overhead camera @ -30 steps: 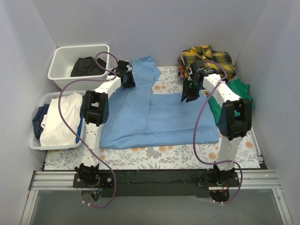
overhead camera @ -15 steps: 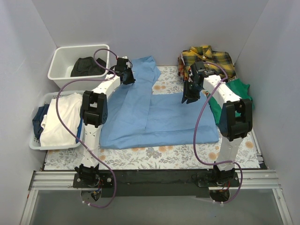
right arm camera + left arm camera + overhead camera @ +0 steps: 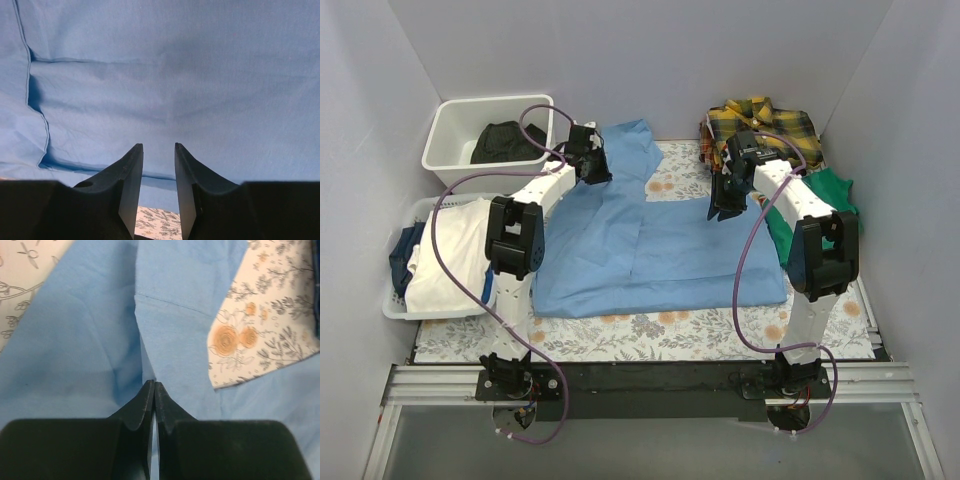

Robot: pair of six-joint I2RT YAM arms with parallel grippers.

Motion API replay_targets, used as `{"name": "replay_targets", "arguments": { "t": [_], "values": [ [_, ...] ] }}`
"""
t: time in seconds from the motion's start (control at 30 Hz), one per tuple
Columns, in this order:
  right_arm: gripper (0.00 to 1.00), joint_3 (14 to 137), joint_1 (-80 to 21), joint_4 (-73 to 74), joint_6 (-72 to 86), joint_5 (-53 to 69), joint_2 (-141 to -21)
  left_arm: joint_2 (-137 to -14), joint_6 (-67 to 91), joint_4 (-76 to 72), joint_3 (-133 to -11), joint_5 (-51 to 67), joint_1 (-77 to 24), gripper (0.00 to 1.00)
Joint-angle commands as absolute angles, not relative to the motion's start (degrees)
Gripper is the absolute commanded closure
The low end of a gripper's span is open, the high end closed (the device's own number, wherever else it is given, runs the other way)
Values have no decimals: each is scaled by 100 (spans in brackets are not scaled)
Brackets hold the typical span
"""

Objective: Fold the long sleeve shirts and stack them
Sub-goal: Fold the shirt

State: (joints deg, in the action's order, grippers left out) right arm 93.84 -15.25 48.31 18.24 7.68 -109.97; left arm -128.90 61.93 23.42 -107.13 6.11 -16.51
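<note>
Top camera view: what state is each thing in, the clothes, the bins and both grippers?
light blue shirt: spread out flat.
plaid shirt: crumpled heap, unfolded.
green T-shirt: bunched, unfolded.
white bin: holds a black garment.
basket: full of clothes.
left gripper: shut on the light blue shirt.
right gripper: open, empty.

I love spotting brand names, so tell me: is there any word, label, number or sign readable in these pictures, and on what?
None: no readable text anywhere. The blue shirt, plaid shirt, green garment, white bin and laundry basket show no writing in these views; the tablecloth bears only a flower print.
</note>
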Motion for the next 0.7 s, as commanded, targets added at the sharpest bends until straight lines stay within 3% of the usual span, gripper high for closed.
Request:
{"name": "replay_targets", "arguments": {
  "t": [0.0, 0.13, 0.33, 0.67],
  "values": [
    [59, 9649, -1512, 4694, 1802, 1010, -10731, -11928, 6003, 2136, -10600, 993, -1854, 100],
    [49, 10324, -1512, 4492, 1741, 1484, -11029, -11392, 5836, 2074, -10363, 1282, -2082, 100],
    [46, 11802, -1792, 4518, 1556, 1661, -11881, -10811, 5555, 2118, -9353, 1862, -2443, 100],
    [47, 11226, -2101, 4465, 1389, 1345, -11910, -10529, 5300, 2065, -7981, 2505, -3383, 100]
  ]
}}
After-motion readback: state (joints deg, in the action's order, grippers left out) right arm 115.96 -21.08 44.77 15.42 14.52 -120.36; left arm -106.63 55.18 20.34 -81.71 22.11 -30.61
